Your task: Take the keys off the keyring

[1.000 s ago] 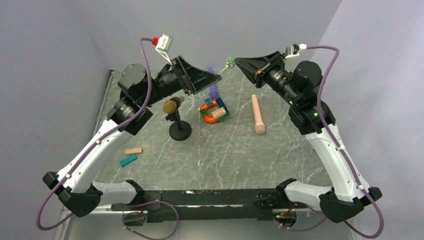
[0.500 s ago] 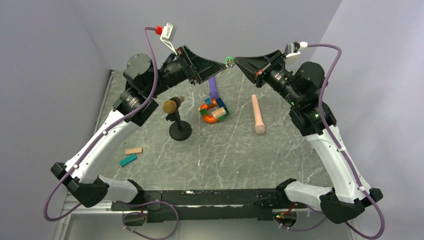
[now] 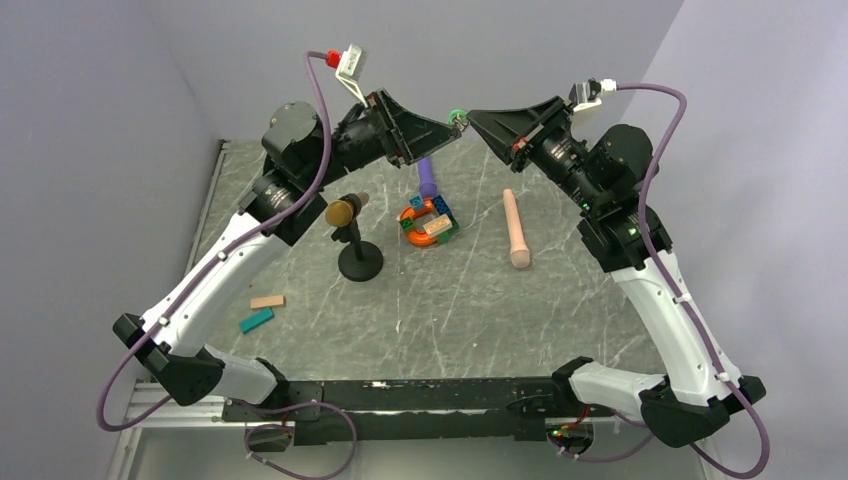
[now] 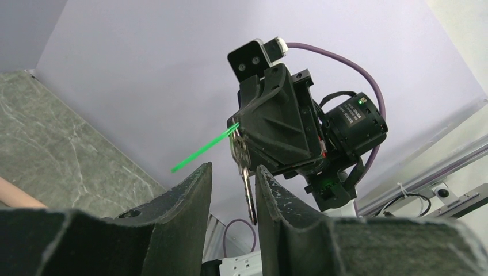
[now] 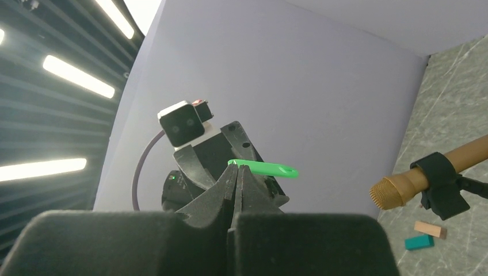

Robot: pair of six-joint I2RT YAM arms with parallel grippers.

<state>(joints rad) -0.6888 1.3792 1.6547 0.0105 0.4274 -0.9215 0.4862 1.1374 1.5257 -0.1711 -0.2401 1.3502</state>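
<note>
Both arms are raised and meet above the far middle of the table. My right gripper point(image 3: 470, 117) point(image 5: 237, 171) is shut on the keyring point(image 4: 235, 144), which it holds in the air. A flat bright-green piece point(image 3: 458, 117) point(image 5: 265, 168) point(image 4: 201, 150) sticks out sideways from its tips. A silver metal key point(image 4: 246, 187) hangs down from the ring. My left gripper point(image 3: 446, 129) point(image 4: 233, 167) is open, its fingers on either side of the hanging key. The key lies close to the right-hand finger point(image 4: 270, 184), with a gap to the other.
On the table below are a gold microphone point(image 3: 345, 212) point(image 5: 403, 187) on a black stand, a purple piece point(image 3: 428, 178), a cluster of toy blocks point(image 3: 428, 222) and a peach cylinder point(image 3: 515, 230). A tan block point(image 3: 267, 301) and a teal block point(image 3: 256, 320) lie at the near left.
My left arm has moved a little closer to the green piece and ring. Its jaws have narrowed. The right arm has barely moved.
</note>
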